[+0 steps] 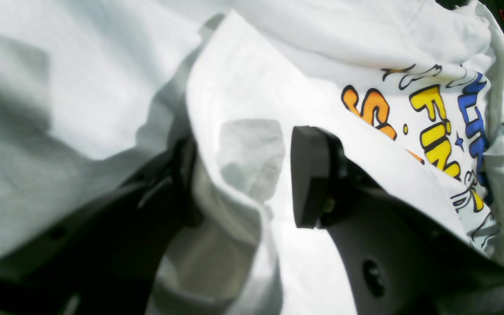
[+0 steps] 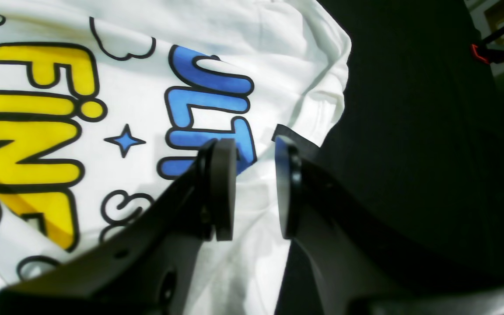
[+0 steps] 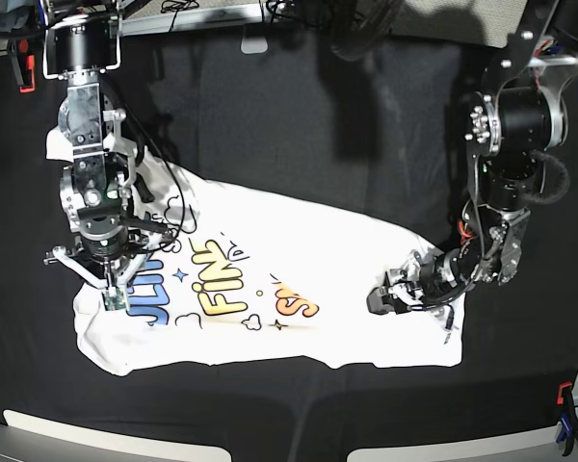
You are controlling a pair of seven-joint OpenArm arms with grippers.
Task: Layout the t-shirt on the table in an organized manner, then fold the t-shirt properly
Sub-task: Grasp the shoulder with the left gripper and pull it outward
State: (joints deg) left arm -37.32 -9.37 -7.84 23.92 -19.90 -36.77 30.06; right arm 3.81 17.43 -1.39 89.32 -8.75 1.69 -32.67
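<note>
The t-shirt (image 3: 270,289) looks like thin, floppy cotton: light, nothing fragile, best taken by hems and corners. It lies print-up mid-frame on the black tabletop (image 3: 299,125), long axis left to right, wrinkled and bunched at both ends. The left hand (image 1: 243,175) gapes around a raised fold at the right end, not pinching. The right hand (image 2: 255,188) hovers part-open over the blue letters at the shirt's edge.
</note>
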